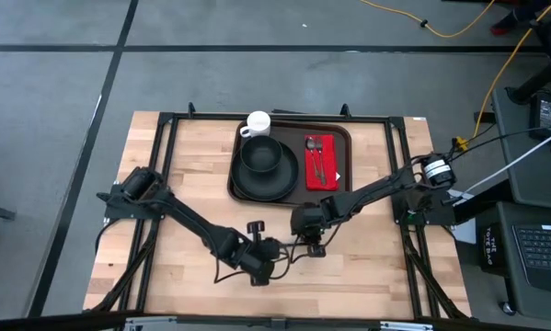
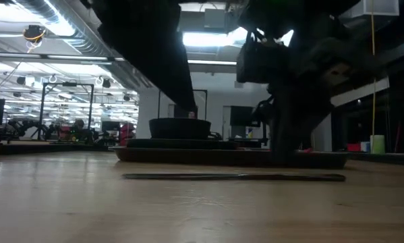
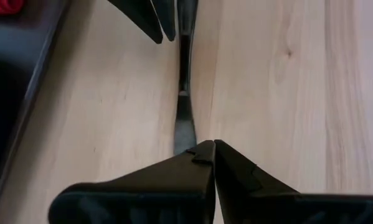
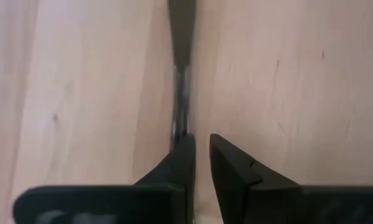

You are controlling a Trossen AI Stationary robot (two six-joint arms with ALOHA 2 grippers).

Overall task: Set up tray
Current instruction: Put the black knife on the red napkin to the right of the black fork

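Steel, thin and flat: a piece of cutlery (image 2: 235, 177), probably a knife, lies on the wooden bench (image 1: 183, 211) in front of the tray (image 1: 341, 138), apart from it and not yet on it. Tray sits at the far middle of the bench, dark brown plastic with a raised rim, carrying a black plate (image 1: 289, 179) with a black bowl (image 1: 259, 154) on it, a white mug (image 1: 258, 122) at the far left corner, and a red napkin (image 1: 320, 161) with a spoon (image 1: 314, 158) on the right side. Left gripper (image 3: 213, 146) hangs well above one end of the utensil, jaws pressed fully together with their tips right over the metal strip; it is neither pinched nor touched. Right gripper (image 4: 198, 142) is at the other end, jaws narrow with a small gap, one finger against the strip's edge; whether it holds it, can't tell. Handling, as a judgement: utensil is stiff, light, slick and lies flush on the wood, so hard to get under; best taken across its narrow width near the handle, or tipped up at one end first. Likely to skid or spin if nudged. Tray itself looks rigid and loaded, best left where it is; open spot is on the napkin beside the spoon.
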